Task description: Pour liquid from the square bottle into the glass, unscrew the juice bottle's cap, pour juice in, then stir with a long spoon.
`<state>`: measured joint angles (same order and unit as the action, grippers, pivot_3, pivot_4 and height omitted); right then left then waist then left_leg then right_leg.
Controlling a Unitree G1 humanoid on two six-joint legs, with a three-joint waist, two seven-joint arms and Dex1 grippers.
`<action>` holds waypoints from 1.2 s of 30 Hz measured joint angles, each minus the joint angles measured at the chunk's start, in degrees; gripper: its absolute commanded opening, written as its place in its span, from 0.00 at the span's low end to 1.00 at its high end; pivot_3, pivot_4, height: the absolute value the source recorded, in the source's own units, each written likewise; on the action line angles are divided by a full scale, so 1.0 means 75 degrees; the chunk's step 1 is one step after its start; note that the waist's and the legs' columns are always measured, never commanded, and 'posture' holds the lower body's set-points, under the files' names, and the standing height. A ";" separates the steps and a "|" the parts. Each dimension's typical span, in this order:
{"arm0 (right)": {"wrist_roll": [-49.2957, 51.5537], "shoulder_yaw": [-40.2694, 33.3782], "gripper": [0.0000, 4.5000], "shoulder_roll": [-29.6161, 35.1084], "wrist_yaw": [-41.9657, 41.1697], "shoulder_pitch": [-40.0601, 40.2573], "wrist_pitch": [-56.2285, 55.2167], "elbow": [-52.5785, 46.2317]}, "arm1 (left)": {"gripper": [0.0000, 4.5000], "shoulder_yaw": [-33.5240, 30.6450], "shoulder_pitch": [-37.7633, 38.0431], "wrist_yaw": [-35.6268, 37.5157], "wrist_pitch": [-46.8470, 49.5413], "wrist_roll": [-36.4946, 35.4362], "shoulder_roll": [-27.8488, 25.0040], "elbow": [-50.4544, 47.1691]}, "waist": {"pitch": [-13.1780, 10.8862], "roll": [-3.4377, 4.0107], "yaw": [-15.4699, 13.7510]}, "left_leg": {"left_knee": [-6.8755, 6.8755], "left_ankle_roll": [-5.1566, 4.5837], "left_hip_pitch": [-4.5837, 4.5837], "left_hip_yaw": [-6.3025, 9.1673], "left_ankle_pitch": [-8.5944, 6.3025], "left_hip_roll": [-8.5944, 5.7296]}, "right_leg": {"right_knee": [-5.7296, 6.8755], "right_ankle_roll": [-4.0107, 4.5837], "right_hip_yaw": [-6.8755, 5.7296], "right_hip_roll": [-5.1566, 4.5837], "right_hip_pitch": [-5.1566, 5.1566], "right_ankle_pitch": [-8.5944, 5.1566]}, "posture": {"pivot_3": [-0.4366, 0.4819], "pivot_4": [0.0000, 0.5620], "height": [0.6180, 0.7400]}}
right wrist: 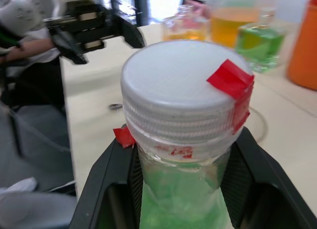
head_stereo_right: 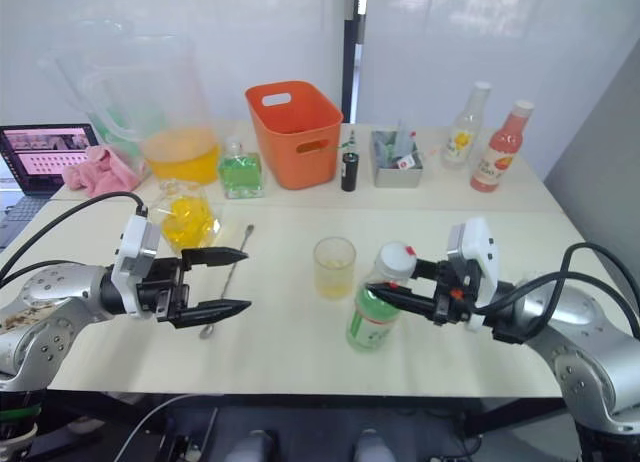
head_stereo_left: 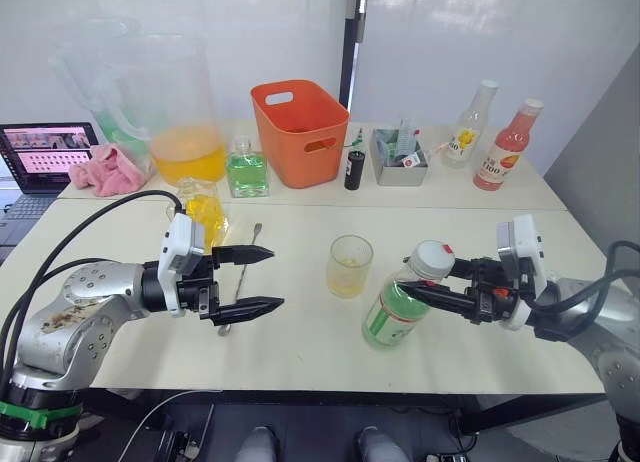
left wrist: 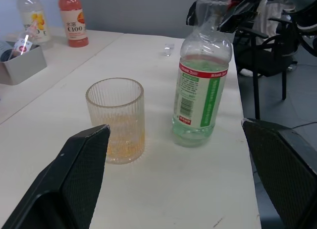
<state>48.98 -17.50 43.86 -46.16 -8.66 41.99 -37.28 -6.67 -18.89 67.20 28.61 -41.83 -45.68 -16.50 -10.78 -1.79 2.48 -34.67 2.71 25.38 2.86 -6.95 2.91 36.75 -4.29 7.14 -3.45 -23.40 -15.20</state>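
The ribbed glass stands mid-table with a little pale orange liquid in it. Just right of it is the juice bottle, green-labelled, leaning slightly, its white cap taped red and still on. My right gripper is shut on the juice bottle's neck, just under the cap. The long spoon lies flat left of the glass. My left gripper hovers open over the spoon with nothing in it. A square bottle of yellow liquid stands behind my left gripper. Another square bottle, green, stands further back.
An orange basket, a large pitcher of orange liquid and a small black bottle line the back. A grey tray and two tall bottles stand at the back right. A laptop and a pink cloth are far left.
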 measured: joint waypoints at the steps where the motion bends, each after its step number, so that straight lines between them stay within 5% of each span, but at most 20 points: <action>1: 0.0106 -0.0122 0.34 -0.0015 0.0334 0.0204 0.0124 -0.0242 | 1.00 0.0113 -0.0121 0.0104 -0.0022 0.0039 0.0051 0.0152 | 0.0000 0.0000 -0.0005 | 0.0000 -0.0002 0.0003 0.0002 0.0001 0.0000 | 0.0000 0.0000 -0.0001 0.0000 -0.0001 0.0000 | 0.48 0.27 1.00; 15: 0.0933 -0.0533 0.34 -0.0386 0.3714 0.1033 0.0637 -0.1741 | 1.00 0.0622 -0.0688 0.0724 -0.0314 0.0436 0.0436 0.0880 | 0.0000 -0.0001 0.0006 | -0.0004 -0.0007 0.0011 0.0007 0.0005 -0.0001 | 0.0001 0.0001 -0.0002 0.0000 -0.0001 0.0001 | 0.48 0.27 1.00; 28: 0.1115 0.0187 0.34 -0.0262 0.4749 0.0956 0.0767 -0.1860 | 1.00 0.0628 -0.0666 0.0731 -0.0314 0.0475 0.0497 0.0929 | 0.0001 -0.0002 0.0021 | -0.0004 -0.0008 0.0011 0.0007 0.0005 0.0000 | 0.0000 0.0001 -0.0001 0.0000 0.0000 0.0001 | 0.48 0.27 1.00; 30: 0.1126 0.0243 0.56 -0.0263 0.4825 0.0920 0.0767 -0.1859 | 1.00 0.0627 -0.0625 0.0726 -0.0314 0.0475 0.0496 0.0901 | 0.0002 -0.0003 0.0023 | -0.0004 -0.0008 0.0010 0.0008 0.0005 0.0001 | 0.0001 0.0001 -0.0002 0.0000 0.0000 0.0001 | 0.48 0.27 1.00; 36: 0.1720 0.0280 1.00 0.0107 0.4410 0.0653 0.0803 -0.1498 | 1.00 0.0529 -0.0431 0.0703 -0.0313 0.0469 0.0416 0.0769 | 0.0002 -0.0003 0.0012 | -0.0005 -0.0008 0.0011 0.0007 0.0005 0.0001 | 0.0000 0.0002 -0.0001 0.0000 0.0001 0.0001 | 0.48 0.27 1.00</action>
<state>61.87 -15.40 44.66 -13.09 -3.76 48.02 -48.52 -2.70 -22.12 72.48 26.26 -38.32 -42.56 -10.73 -10.76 -1.81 2.57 -34.70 2.65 25.46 2.92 -6.91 2.92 36.75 -4.28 7.14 -3.45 -23.39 -15.19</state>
